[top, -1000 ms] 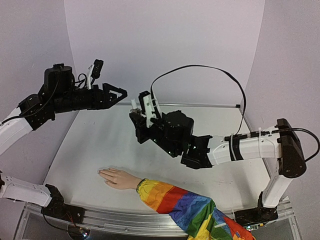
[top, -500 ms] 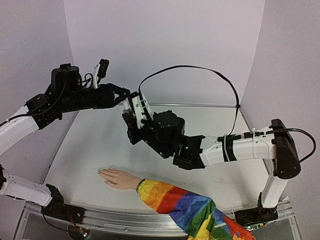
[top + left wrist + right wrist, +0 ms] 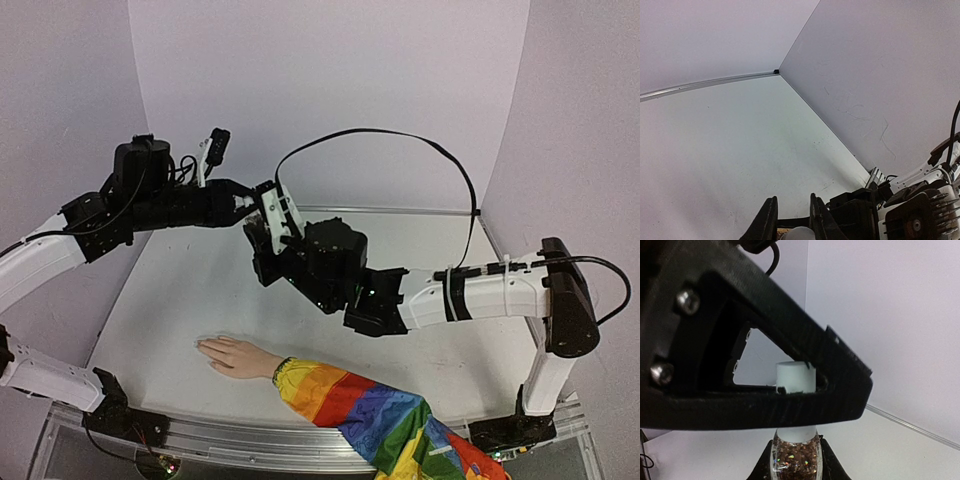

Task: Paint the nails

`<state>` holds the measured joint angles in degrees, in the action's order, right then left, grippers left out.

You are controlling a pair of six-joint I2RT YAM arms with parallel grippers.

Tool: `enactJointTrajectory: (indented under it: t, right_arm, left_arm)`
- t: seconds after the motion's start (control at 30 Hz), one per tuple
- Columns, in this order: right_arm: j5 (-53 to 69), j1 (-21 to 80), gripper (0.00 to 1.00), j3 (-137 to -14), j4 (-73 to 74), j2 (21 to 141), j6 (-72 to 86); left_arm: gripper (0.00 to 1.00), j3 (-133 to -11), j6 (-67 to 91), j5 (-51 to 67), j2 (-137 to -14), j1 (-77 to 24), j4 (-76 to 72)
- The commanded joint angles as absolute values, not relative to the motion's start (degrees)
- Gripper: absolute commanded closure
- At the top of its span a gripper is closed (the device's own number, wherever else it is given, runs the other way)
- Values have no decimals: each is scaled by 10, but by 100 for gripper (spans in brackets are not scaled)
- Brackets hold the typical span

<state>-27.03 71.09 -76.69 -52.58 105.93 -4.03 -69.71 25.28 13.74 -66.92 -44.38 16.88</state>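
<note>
The pale mannequin hand point(image 3: 234, 356) lies flat on the table with a rainbow sleeve point(image 3: 355, 402); its nails point(image 3: 201, 346) are too small to make out. High above the table, my right gripper point(image 3: 795, 460) is shut on a clear bottle point(image 3: 795, 456) of brown glitter polish, held upright. The bottle's white cap point(image 3: 795, 376) stands between the fingers of my left gripper point(image 3: 792, 212), which close on its sides. In the top view the left gripper point(image 3: 248, 201) and the right gripper point(image 3: 262, 222) meet, well behind the mannequin hand.
The white table point(image 3: 190, 280) is walled by lilac panels at the back and sides. A black cable point(image 3: 400, 140) loops above the right arm. The right arm's body point(image 3: 912, 215) crowds the lower right of the left wrist view.
The left gripper has moved right to the bottle and closed its fingers round the cap. The right arm brought the bottle slightly left and up. The mannequin hand has not moved.
</note>
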Motion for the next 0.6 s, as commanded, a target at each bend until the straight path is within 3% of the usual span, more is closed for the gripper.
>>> enactJointTrajectory:
  t: [0.0,0.2,0.27,0.43,0.57]
  right_arm:
    - [-271,714,100,-804,-561,1055,-39]
    - [-143,703,100,-786,-557,1015,-48]
    - [-29,678,100,-762,-556,983,-33]
    - [428,576,100,-715,-677,933,139]
    - [595,571,100,-732,-779,935,252]
  left_arm:
    - [80,-697,240,146,-672,-450,144]
    - [93,-687,196,256,-683,-452,146]
    - [96,-685,165,332,-690,-452,155]
    - [100,-667,138,571,-702,-452,129]
    - [100,-673,130,654,-708,-454,111]
